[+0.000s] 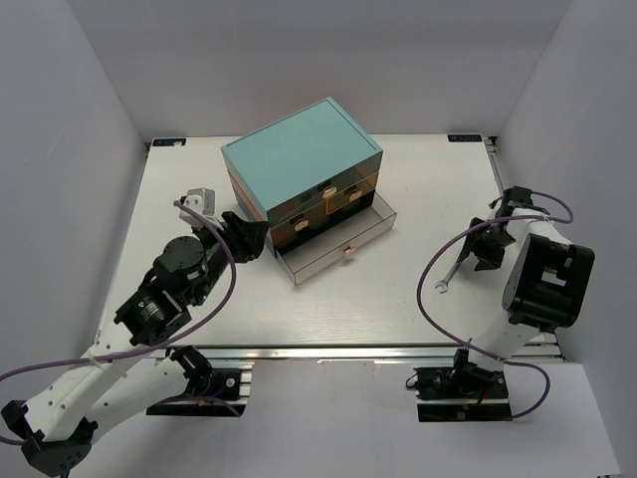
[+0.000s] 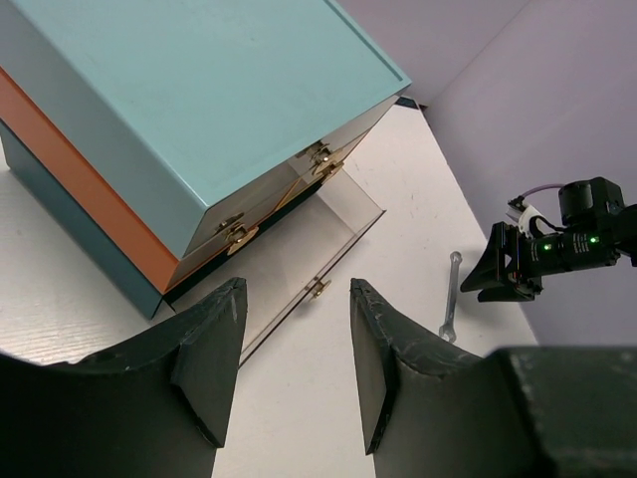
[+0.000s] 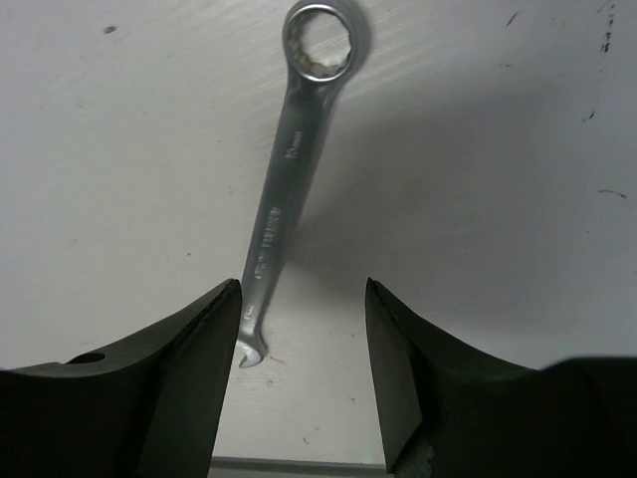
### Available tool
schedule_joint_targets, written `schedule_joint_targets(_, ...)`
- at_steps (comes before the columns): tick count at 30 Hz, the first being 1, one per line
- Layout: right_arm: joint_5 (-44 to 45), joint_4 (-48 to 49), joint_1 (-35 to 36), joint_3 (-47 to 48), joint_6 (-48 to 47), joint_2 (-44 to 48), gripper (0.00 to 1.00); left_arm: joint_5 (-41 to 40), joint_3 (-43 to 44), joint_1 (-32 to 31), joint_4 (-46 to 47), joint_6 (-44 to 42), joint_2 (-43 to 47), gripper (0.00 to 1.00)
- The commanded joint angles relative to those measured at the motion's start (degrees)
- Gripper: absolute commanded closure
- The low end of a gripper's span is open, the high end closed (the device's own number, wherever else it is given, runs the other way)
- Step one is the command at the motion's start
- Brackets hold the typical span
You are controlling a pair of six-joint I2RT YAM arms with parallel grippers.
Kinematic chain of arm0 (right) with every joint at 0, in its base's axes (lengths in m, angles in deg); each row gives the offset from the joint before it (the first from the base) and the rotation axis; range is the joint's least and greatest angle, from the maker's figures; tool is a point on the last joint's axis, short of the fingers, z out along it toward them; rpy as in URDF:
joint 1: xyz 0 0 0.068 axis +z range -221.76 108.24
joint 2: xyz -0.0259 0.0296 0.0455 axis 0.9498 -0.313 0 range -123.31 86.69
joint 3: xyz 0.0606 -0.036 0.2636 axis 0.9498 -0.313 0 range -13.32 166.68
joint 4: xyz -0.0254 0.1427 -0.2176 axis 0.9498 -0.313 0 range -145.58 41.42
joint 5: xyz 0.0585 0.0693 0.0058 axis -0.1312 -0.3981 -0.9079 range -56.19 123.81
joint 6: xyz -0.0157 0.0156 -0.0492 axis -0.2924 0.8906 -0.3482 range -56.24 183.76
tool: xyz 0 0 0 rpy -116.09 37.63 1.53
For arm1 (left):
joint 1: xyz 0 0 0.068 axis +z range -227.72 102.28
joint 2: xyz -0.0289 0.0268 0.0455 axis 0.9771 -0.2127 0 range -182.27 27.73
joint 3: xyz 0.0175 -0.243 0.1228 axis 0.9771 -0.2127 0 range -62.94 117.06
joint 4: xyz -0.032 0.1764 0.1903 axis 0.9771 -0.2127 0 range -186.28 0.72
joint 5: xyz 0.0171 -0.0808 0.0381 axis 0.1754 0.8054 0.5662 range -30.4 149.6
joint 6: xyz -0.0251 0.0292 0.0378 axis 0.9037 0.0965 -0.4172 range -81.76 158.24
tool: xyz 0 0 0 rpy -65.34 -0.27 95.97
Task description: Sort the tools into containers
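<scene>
White matte table (image 1: 378, 309), pale grey walls (image 1: 299, 60) on three sides, silver metal rail (image 1: 328, 351) along its near edge, small dark label (image 1: 167, 142) at each far corner (print too small to read), few dark specks (image 3: 109, 29) on the surface

Stamped lettering on wrench (image 3: 283, 194), illegible

The surface's (image 1: 348, 311) far middle is blocked by the chest (image 1: 299, 151), its bottom drawer (image 1: 336, 249) pulled out. Room is left along the near edge; toward the right edge, a wrench (image 1: 451, 276) is met.
</scene>
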Motion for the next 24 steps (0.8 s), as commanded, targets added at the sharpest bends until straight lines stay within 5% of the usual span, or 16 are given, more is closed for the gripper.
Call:
schedule_joint_targets(1,3.48,2.14,0.82,-0.10,2.23,-1.44,0.42,-0.09,0.36,0.02,-0.60,-0.03,-0.68,0.44)
schedule_joint_targets(14,13.92,5.92,9.35,0.34,5.66,-5.83,0.44,-1.93,-0.34,0.02,-3.41,1.38,1.78,0.44)
schedule_joint_targets(22,20.55,4.95,10.14,-3.70,9.35,-6.63,0.62,-3.25,0.54,0.02,-6.22,1.90,3.54,0.44)
schedule_joint_targets(24,18.35,5.56,10.14,-5.11,9.53,-7.15,0.76,-3.25,0.19,0.02,-6.13,2.17,3.98,0.44)
